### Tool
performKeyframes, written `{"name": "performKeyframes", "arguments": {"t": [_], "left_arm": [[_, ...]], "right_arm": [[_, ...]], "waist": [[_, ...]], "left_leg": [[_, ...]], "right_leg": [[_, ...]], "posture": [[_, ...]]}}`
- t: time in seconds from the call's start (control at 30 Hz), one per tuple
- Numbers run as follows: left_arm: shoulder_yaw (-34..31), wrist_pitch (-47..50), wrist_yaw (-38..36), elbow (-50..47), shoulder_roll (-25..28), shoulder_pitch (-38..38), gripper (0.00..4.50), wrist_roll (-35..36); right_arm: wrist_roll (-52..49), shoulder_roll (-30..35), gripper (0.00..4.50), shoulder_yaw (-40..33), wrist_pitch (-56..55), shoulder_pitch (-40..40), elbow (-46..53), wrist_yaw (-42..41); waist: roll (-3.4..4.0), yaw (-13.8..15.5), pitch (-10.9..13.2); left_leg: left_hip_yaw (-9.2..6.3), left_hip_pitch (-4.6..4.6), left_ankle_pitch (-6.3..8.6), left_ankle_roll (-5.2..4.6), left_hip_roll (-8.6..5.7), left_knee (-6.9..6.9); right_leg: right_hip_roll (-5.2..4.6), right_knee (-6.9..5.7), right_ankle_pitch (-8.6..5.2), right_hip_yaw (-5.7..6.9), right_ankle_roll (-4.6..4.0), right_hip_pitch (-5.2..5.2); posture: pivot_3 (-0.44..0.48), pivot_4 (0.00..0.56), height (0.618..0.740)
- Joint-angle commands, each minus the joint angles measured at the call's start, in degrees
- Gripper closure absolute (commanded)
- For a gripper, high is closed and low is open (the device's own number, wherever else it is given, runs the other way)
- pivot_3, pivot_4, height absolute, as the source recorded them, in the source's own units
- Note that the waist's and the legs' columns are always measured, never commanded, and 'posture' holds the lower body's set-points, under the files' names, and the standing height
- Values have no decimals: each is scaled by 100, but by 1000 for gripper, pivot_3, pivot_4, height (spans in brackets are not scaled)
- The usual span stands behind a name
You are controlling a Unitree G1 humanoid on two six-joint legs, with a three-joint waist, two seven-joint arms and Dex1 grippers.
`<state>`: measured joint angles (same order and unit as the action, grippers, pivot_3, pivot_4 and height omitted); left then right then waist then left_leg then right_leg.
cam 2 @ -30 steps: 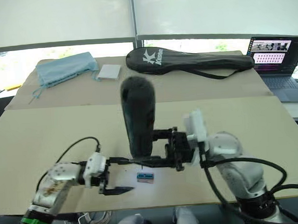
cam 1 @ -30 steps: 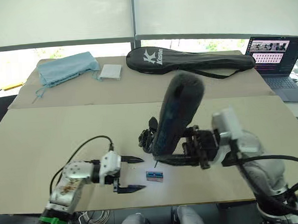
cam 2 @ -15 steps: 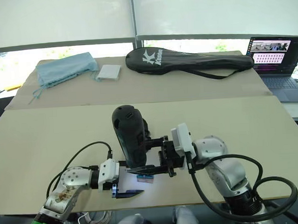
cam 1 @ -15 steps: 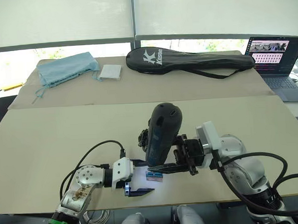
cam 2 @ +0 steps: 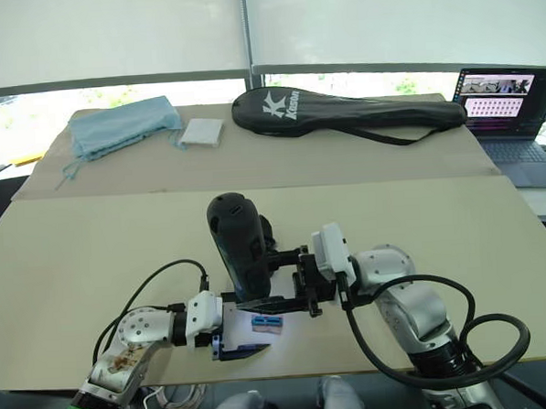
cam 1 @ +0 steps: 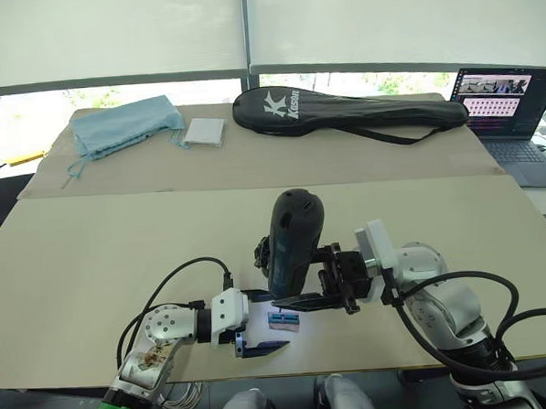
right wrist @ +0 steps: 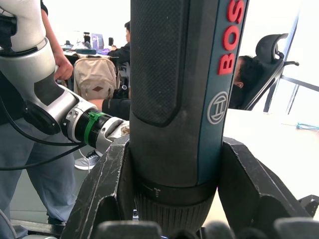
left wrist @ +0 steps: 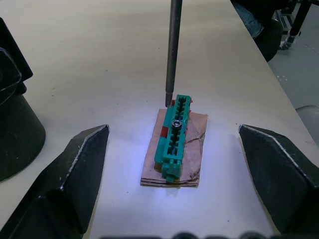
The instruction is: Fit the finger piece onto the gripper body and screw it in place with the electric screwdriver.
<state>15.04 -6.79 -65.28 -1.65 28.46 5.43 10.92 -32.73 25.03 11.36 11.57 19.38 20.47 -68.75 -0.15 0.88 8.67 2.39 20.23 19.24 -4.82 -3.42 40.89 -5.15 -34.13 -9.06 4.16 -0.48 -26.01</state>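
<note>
- Left gripper (cam 1: 264,322) low at the near table (cam 1: 93,260) edge, fingers spread wide, holding nothing, flanking the green block (left wrist: 173,134) without touching it.
- Green block on a tan paper scrap, a screw seated in its top.
- Right gripper (cam 1: 296,302) clenched around the electric screwdriver (cam 1: 290,240), held upright, thin bit (left wrist: 173,50) pointing down at the block's far end, tip just above or at it; contact not clear.
- Gripper body (cam 1: 263,253) just right of the screwdriver, plainly visible.
- Since half a second ago: screwdriver slightly more upright, left gripper shifted a little nearer the block.
- Farther back: blue cloth (cam 1: 122,123), racket bag (cam 1: 341,109), laptop (cam 1: 511,110).
</note>
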Motion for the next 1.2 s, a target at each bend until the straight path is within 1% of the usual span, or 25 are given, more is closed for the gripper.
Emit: {"name": "performKeyframes", "arguments": {"t": [0.03,1.2], "left_arm": [[143,-16,47,196,-18,-128,112,-86],[180,9,68,296,-36,-113,112,-72]], "right_arm": [[-89,-53,2593,-16,-134,96,177,-37],[-15,26,2593,62,-124,6,53,-32]], "waist": [[2,-2,-1],[9,-2,-7]], "left_leg": [[0,0,0,0,0,0],[0,-3,0,-1,0,4]], "right_leg": [[0,-1,0,-1,0,0],[0,-4,1,-1,1,4]], "posture": [[0,150,740],[0,150,740]]}}
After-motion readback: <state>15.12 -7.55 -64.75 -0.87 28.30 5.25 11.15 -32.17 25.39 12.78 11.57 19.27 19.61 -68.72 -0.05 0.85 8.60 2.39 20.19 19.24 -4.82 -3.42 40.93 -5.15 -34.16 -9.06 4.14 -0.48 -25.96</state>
